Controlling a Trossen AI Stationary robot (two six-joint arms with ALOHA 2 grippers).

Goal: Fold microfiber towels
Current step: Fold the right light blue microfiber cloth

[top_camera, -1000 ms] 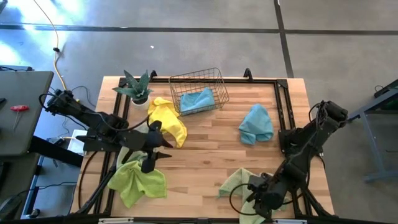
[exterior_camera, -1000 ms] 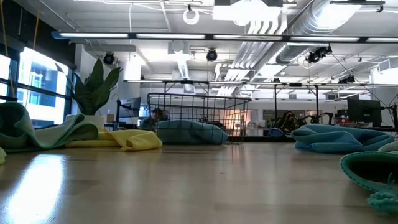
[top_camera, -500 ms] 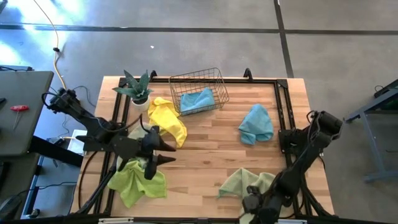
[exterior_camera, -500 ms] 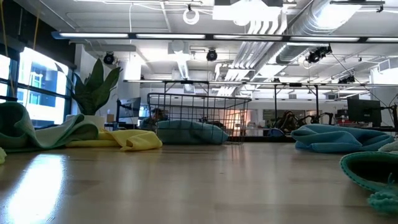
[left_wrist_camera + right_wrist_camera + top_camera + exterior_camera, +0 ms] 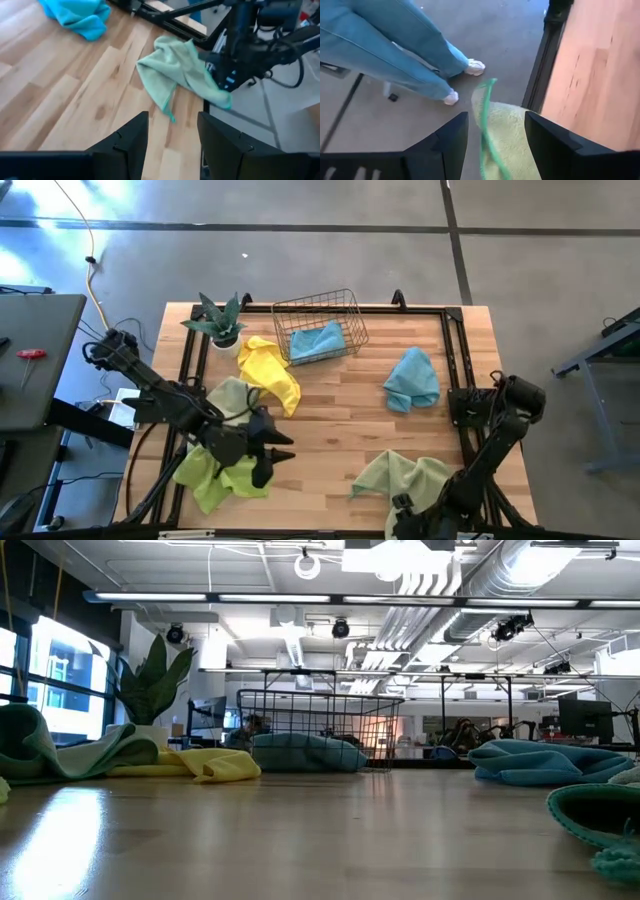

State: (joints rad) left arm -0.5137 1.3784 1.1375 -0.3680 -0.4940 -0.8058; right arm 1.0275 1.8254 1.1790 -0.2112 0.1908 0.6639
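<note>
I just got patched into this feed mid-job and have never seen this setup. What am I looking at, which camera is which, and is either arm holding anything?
Two dark robot arms work at a wooden table. One picture looks straight down, one looks level across the tabletop, and one rides on each wrist. On the table: a yellow towel, a light blue towel, another blue towel in the wire basket, a lime green towel, a pale green towel and a potted plant. The left gripper hangs over the lime towel, open and empty. The right gripper is open at the table's near edge beside the pale towel, gripping nothing. A person's legs stand nearby.
</note>
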